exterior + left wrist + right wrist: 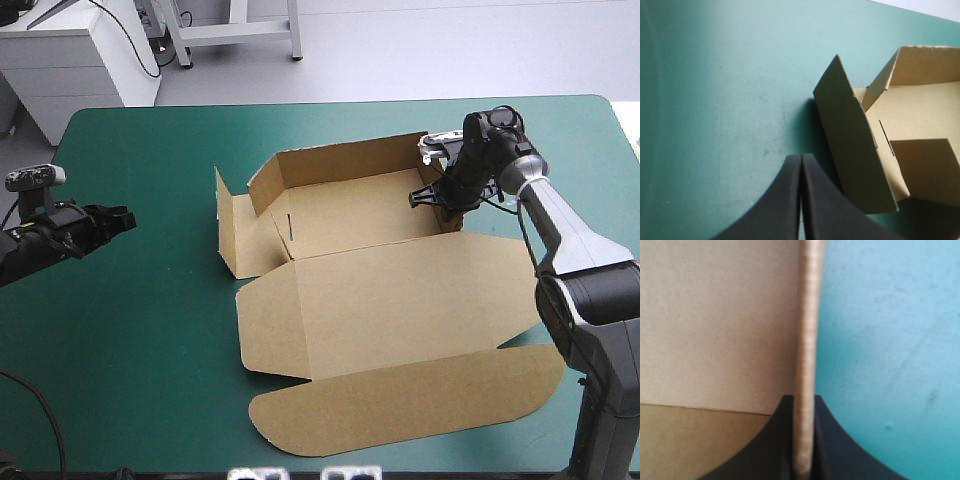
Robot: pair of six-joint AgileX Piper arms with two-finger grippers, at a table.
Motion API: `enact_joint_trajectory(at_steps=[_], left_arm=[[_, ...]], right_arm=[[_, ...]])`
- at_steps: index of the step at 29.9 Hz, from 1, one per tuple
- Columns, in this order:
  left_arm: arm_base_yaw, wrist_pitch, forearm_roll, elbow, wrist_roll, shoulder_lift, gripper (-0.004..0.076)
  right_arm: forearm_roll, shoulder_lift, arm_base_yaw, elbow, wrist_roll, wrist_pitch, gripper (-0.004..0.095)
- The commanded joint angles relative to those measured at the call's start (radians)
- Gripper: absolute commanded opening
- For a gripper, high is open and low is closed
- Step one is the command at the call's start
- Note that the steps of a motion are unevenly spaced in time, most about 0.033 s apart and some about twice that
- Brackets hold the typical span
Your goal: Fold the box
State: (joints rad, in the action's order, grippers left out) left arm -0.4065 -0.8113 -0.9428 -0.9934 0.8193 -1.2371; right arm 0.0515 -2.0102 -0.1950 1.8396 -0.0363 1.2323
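The brown box [400, 290] lies in the middle of the table, half raised. Its back wall [345, 160] and left side flap [232, 235] stand up, and the lid [400, 410] lies flat toward the front. My right gripper [440, 198] sits at the box's right wall, shut on the box. In the right wrist view the board's edge [807, 340] runs up between the fingers of that gripper [803, 401]. My left gripper [122, 218] hovers left of the box, shut and holding nothing. In the left wrist view this gripper [800, 157] points at the left flap [850, 145].
The lid's rounded front flap [300, 425] reaches close to the table's front edge. The teal-green cover [140, 330] stretches between my left gripper and the box. The right arm [570, 240] comes in along the table's right side.
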Motion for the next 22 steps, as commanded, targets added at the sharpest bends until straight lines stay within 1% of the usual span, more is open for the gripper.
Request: enact_joint_trajectory(at_steps=[1,6,15,18,22], left_arm=[[0.0,0.017,-0.058,-0.025,0.003,0.017,-0.0009],[0.0,0.065,-0.092,-0.025,0.016,-0.032,-0.0009],[0.0,0.072,-0.126,-0.025,0.017,-0.16,-0.0009],[0.0,0.078,-0.155,-0.025,0.017,-0.2,-0.0009],[0.01,0.041,-0.182,-0.025,0.017,-0.249,-0.0009]], right_arm=[[0.008,0.106,0.003,0.045,-0.042,0.019,-0.002],[0.01,0.199,0.003,0.045,-0.081,0.021,-0.002],[0.063,0.372,0.003,0.045,-0.127,0.019,-0.002],[0.098,0.419,0.003,0.045,-0.133,0.019,-0.002],[0.213,0.452,0.003,0.045,-0.177,0.019,-0.002]])
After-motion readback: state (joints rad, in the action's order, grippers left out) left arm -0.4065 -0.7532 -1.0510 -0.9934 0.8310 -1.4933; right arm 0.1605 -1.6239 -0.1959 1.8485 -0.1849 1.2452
